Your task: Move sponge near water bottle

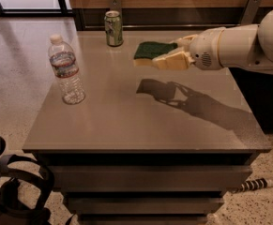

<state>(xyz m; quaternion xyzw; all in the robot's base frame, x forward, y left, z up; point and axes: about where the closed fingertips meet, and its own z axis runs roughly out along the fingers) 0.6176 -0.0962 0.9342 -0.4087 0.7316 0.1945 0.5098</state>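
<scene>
The sponge (151, 51), dark green on top with a pale yellow layer under it, is held in the air above the grey table (126, 121), right of centre at the back. My gripper (170, 54) reaches in from the right and is shut on the sponge's right end. The water bottle (66, 71), clear with a white cap and a blue-and-red label, stands upright near the table's left edge, well to the left of the sponge.
A green metal can (113, 28) stands at the back of the table, left of the sponge. A dark bag with straps (14, 191) lies on the floor at the lower left. A cable (258, 184) lies on the floor at the lower right.
</scene>
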